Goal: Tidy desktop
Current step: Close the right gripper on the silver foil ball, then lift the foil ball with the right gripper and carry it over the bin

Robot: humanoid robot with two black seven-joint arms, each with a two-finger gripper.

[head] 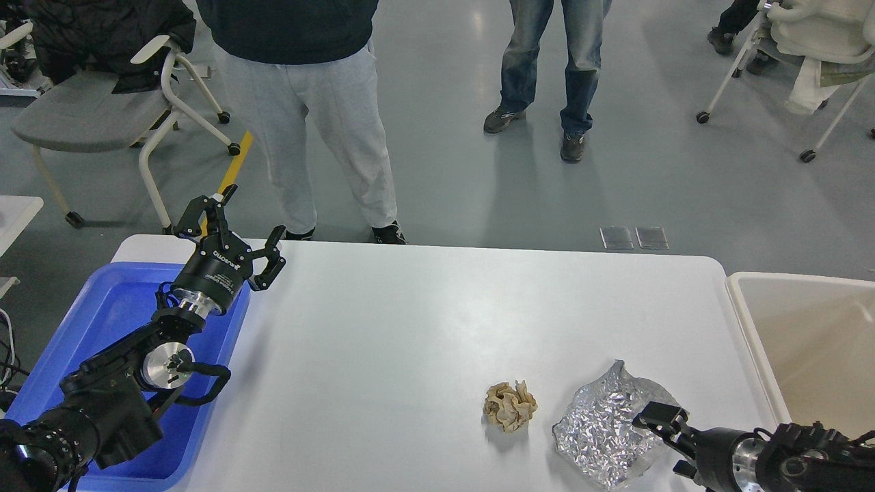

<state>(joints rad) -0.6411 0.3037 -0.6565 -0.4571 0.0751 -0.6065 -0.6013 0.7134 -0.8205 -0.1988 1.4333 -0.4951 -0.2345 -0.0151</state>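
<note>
The white desktop (410,328) holds a crumpled beige paper ball (510,406) and a crumpled sheet of silver foil (608,425) at the front right. My right gripper (668,441) comes in low from the right edge with its fingers apart at the foil's right edge, one finger over the foil. My left gripper (253,212) is open and empty, raised above the desktop's far left corner, over the edge of the blue tub (89,321).
A beige bin (800,335) stands off the desktop's right end. Two people stand beyond the far edge, one (307,123) close to it. Chairs (89,116) stand at the far left and far right.
</note>
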